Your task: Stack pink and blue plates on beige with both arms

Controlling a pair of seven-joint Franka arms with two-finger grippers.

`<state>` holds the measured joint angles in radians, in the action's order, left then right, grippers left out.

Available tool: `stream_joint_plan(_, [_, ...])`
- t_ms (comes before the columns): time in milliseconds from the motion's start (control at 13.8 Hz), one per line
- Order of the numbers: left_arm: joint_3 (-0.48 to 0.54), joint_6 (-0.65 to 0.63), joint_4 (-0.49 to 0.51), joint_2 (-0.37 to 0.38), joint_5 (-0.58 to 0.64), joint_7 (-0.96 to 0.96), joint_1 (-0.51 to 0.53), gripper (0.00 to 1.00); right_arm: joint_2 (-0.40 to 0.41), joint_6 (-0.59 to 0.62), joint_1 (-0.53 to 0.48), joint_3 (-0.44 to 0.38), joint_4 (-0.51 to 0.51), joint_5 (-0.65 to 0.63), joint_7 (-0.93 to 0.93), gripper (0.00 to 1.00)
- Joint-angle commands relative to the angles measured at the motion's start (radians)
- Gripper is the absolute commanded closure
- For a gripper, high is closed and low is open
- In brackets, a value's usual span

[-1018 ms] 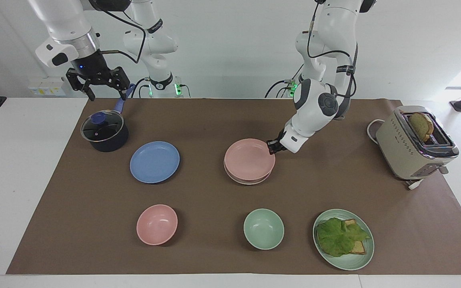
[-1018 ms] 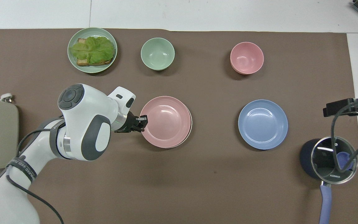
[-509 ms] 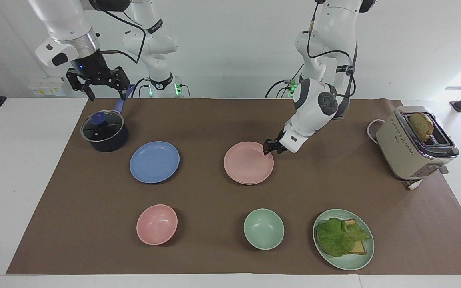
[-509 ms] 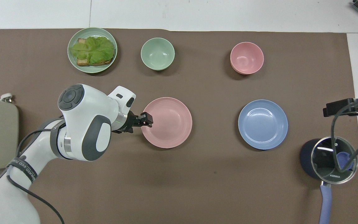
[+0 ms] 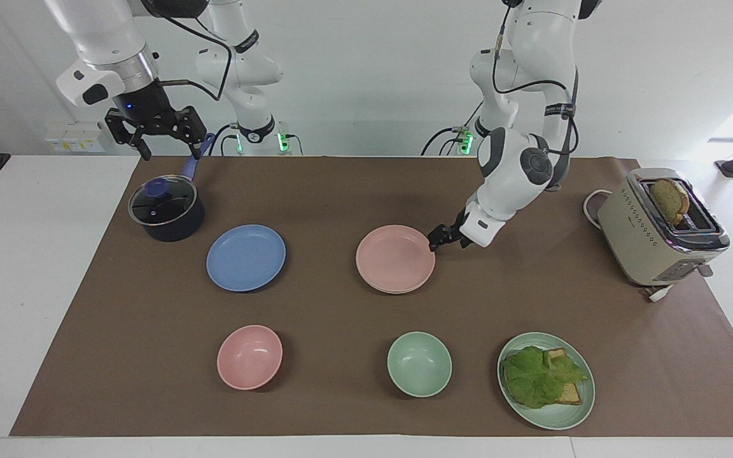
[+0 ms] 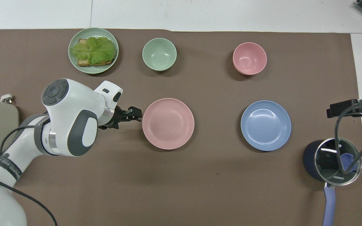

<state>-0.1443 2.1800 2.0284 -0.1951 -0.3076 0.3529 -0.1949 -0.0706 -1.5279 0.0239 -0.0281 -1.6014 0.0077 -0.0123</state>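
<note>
Centrally, the pink plate (image 5: pixel 395 258) is lying on the beige plate (image 5: pixel 398 291), of which only a thin rim is showing, on the brown mat (image 5: pixel 341 191). At the stack's 3 o'clock in the facing view, the left gripper (image 5: pixel 438 240) is hanging low just beside the rim, its fingers spread apart and gripping nothing. At the stack's 9 o'clock in that view, toward the right arm's end, the blue plate (image 5: pixel 245 257) is lying alone on the mat. At the blue plate's 10 o'clock, the right gripper (image 5: pixel 169 150) is waiting raised over the lidded pot (image 5: pixel 166 208), fingers apart and empty.
</note>
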Motion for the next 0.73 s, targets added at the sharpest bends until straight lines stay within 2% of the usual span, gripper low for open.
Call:
stream_joint_plan(0, [-0.001,-0.115,-0.059,0.012,0.097,-0.02,0.084,0.0,-0.023,0.003,-0.013,0.008,-0.023,-0.003,-0.02,0.0])
stream_joint_plan(145, [-0.001,-0.17,-0.074,0.026,0.151,-0.101,0.162,0.0,-0.021,0.003,-0.013,0.008,-0.023,-0.003,-0.02,0.0])
stream_joint_plan(436, [-0.001,-0.346,-0.18,0.043,0.258,-0.233,0.296,0.0,-0.021,0.003,-0.013,0.008,-0.023,-0.003,-0.02,0.0])
stream_joint_plan(655, [0.0,-0.362,-0.197,0.091,0.274,-0.368,0.336,0.0,-0.023,0.005,-0.012,0.013,-0.023,-0.002,-0.021,0.0])
